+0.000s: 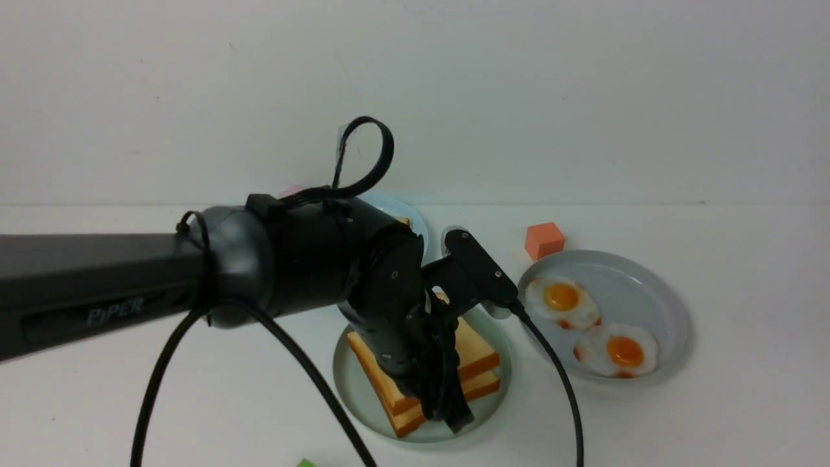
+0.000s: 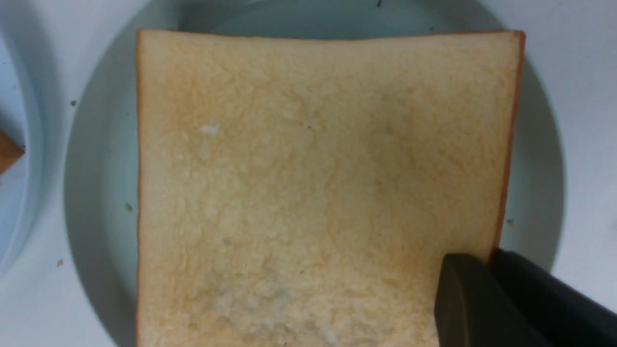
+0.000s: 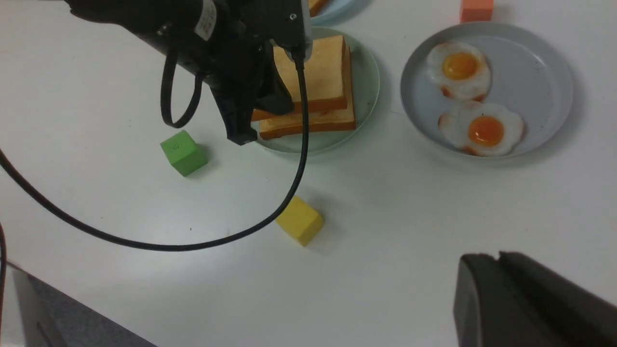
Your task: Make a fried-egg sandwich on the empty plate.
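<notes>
Two golden toast slices lie stacked on the mint-green plate (image 1: pixel 353 383), the top slice (image 1: pixel 476 347) slightly askew over the lower one (image 1: pixel 483 384). No egg shows between them. My left gripper (image 1: pixel 454 415) hangs over the plate's near side, shut and empty at the edge of the top toast slice (image 2: pixel 313 183). Two fried eggs (image 1: pixel 561 298) (image 1: pixel 624 351) lie on the grey plate (image 1: pixel 648 285). My right gripper (image 3: pixel 496 255) is shut and empty above bare table near the front right.
An orange cube (image 1: pixel 544 240) sits behind the grey plate. A green cube (image 3: pixel 183 152) and a yellow cube (image 3: pixel 300 220) lie on the table in front of the mint plate. A pale blue plate (image 1: pixel 415 224) stands behind the left arm. The arm's black cable (image 3: pixel 299 159) drapes over the table.
</notes>
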